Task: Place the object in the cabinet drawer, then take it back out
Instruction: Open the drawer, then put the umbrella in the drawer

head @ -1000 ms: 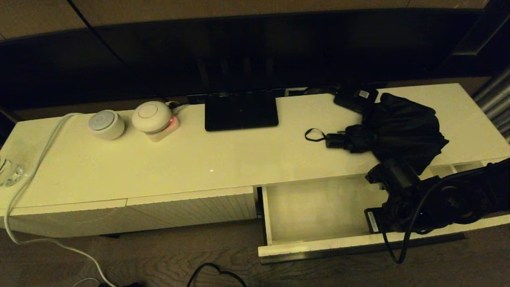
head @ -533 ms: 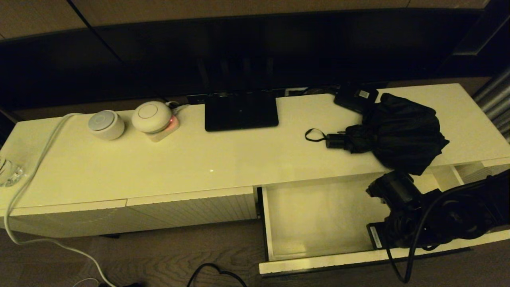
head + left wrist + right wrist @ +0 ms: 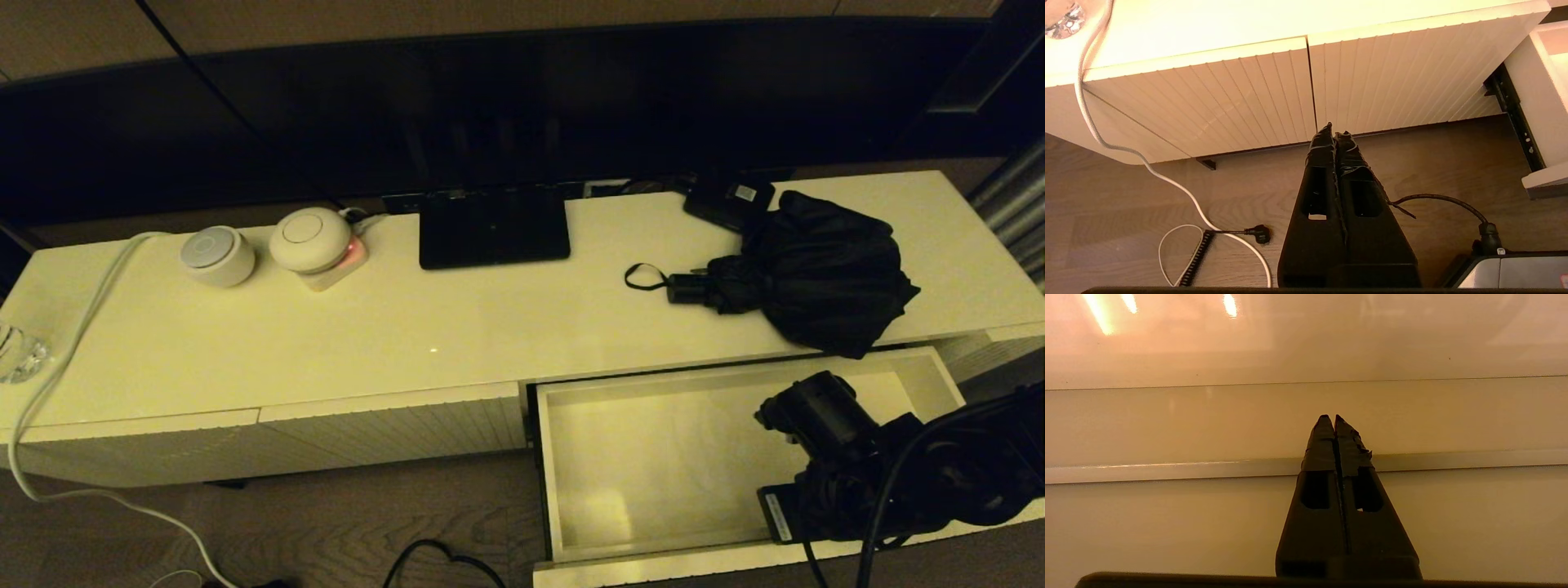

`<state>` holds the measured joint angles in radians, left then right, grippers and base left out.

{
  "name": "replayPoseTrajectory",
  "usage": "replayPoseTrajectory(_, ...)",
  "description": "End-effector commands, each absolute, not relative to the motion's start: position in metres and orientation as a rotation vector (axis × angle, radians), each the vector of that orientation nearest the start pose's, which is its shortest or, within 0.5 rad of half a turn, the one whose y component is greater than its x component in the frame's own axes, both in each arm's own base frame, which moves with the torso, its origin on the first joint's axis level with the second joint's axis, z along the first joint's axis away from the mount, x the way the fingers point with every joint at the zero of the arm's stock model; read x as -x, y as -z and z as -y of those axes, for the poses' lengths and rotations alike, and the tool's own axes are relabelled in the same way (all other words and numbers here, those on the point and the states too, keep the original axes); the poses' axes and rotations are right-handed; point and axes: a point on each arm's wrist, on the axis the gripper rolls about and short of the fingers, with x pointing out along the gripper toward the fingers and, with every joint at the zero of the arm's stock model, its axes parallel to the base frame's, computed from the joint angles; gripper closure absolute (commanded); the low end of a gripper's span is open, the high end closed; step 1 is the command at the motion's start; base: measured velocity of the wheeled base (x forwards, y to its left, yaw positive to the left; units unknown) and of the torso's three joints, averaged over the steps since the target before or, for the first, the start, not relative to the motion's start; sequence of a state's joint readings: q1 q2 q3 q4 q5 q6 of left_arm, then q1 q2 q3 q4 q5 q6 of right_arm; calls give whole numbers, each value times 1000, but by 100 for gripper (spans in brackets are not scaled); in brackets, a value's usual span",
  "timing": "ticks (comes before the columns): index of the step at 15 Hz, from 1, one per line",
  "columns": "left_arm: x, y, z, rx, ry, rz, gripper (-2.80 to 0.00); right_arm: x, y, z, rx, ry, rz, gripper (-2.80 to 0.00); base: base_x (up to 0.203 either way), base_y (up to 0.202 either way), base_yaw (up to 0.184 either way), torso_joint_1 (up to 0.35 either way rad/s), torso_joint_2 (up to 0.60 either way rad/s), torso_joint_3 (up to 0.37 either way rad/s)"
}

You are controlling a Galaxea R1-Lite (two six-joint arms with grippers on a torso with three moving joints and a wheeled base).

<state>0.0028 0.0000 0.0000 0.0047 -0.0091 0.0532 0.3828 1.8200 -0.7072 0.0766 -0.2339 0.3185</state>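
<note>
While the black folding umbrella (image 3: 804,273) is lying on the cabinet top (image 3: 457,327), the right gripper (image 3: 1336,418) is hanging empty over the pulled-out cabinet drawer (image 3: 571,482), fingers pressed together.

The umbrella is resting at the right end of the top, its short handle and wrist loop pointing left and its bunched fabric reaching the near edge above the drawer; a small black box with a white label (image 3: 729,200) is touching its far side. The drawer is standing open at the near right with a bare floor, and the right arm is reaching in over its right part. The left gripper (image 3: 1335,136) is parked low with its fingers closed, pointing at the ribbed cabinet fronts (image 3: 1392,77) left of the drawer, above the wood floor (image 3: 1147,228).
</note>
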Motion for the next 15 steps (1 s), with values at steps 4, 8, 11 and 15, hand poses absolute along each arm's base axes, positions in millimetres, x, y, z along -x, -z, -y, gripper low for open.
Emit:
replayPoseTrajectory(4,23,-74,0,-54,6,-8,0,-250,-98,-90,76,83,-936,0,0,0,0,0,0,0)
replayPoseTrajectory(8,23,-74,0,-54,6,-8,0,-240,-129,-85,138,74,-816,0,0,0,0,0,0,0)
replayPoseTrajectory(11,23,-74,0,-54,6,-8,0,-221,-157,-78,230,11,-723,0,0,0,0,0,0,0)
replayPoseTrajectory(15,23,-74,0,-52,6,-8,0,-185,-189,-66,665,-157,-630,0,0,0,0,0,0,0)
